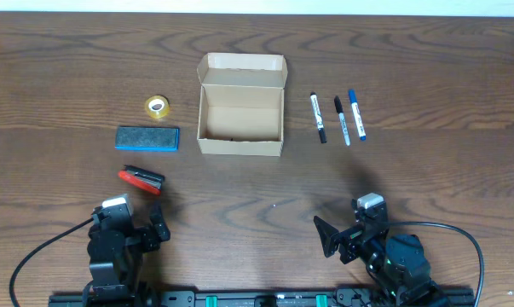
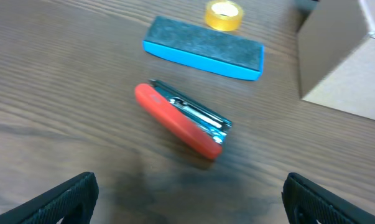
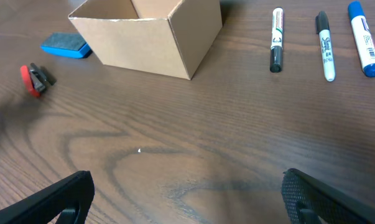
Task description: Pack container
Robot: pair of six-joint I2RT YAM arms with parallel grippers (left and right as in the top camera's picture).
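Resting on a dark wooden surface [image 1: 69, 51], the open cardboard box [image 1: 239, 147] sits near its middle, well ahead of me. My left gripper [image 2: 187, 200] and right gripper [image 3: 187, 200] are spread wide, holding nothing.

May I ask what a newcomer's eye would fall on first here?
The open cardboard box stands mid-table, flap raised, looking empty. Three markers lie side by side to its right; a yellow tape roll, blue eraser and red stapler lie to its left. The left gripper and right gripper sit open at the near edge.
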